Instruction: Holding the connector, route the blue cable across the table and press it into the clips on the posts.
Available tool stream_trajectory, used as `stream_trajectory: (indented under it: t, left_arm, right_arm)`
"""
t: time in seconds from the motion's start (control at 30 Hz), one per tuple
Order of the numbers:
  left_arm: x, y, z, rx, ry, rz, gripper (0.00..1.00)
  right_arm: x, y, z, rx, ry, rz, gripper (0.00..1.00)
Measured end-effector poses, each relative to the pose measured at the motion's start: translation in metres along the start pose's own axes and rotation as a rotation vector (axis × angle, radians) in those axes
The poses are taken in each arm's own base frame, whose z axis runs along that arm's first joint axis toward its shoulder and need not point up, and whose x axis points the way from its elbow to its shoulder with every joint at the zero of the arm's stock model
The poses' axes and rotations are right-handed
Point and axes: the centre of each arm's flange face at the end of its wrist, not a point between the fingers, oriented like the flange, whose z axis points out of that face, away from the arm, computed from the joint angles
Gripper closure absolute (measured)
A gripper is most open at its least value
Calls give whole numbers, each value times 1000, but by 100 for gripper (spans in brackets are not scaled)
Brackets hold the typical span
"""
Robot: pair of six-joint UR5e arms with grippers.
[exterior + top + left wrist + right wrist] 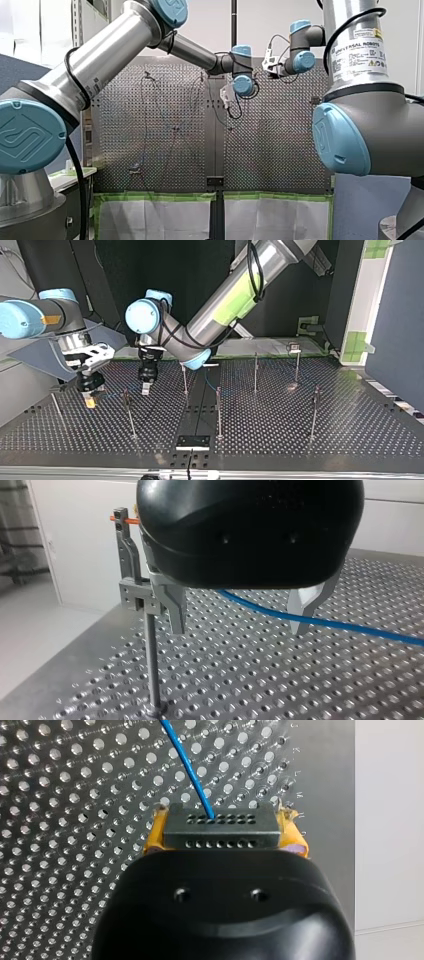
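In the right wrist view my right gripper [223, 822] is shut with its yellow pads [156, 832] on a dark grey connector [220, 839]. The blue cable [187, 765] leaves the connector and runs ahead over the perforated table. My left gripper [240, 629] is open just above the table, and the cable [350, 627] passes between its metal fingers [172, 610] without being gripped. A post [152, 670] with a grey clip [127, 555] stands close beside one finger. In the top view my right gripper [89, 401] is at the left and my left gripper [146, 388] is near it.
Several thin posts [218, 412] stand across the perforated table [350, 430]. One post [130, 415] is between the two grippers. A black bracket [192, 442] sits at the table's near edge in the top view. A white frame with green tape [362, 315] stands at that view's right.
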Motion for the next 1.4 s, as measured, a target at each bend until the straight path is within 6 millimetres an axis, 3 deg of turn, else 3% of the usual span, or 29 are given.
stream_trajectory:
  t: [0.37,0.67,1.1,1.4]
  left_arm:
    - [8,-9,-41,-70,76,16,0]
    - [-12,-25,-74,-66,35,-28,0]
    - [-44,-65,-156,-30,-20,-142,0]
    - [-70,-66,-182,18,-65,-263,0]
  right_arm:
    - [-2,0,0,1,-6,1,100]
    - [-3,0,0,2,-8,2,100]
    - [-4,1,0,1,-12,4,100]
    - [-6,0,1,2,-14,4,100]
